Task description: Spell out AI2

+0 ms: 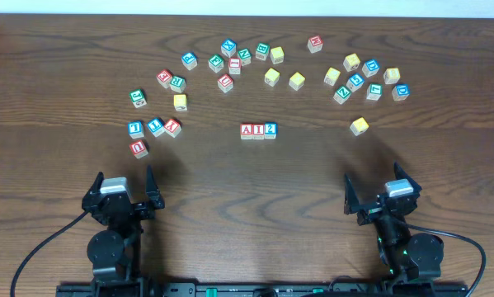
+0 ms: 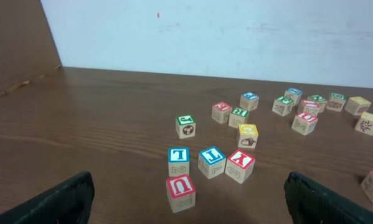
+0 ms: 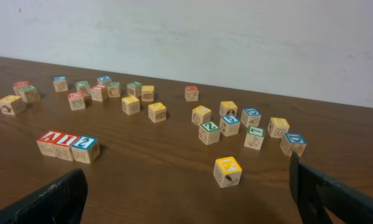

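The A cube [image 1: 247,130], I cube [image 1: 258,130] and 2 cube [image 1: 270,129] are sitting touching, left to right, mid-way across the counter [image 1: 230,181]. Other cubes [image 1: 271,77] are lying in an arc behind them, with a lone cube [image 1: 359,125] lying well to their right.

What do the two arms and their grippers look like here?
Both arms are black with round joint housings and black cables trailing from their grippers. The left gripper and right gripper each have two black wedge-shaped fingers and a pale grey block on top.
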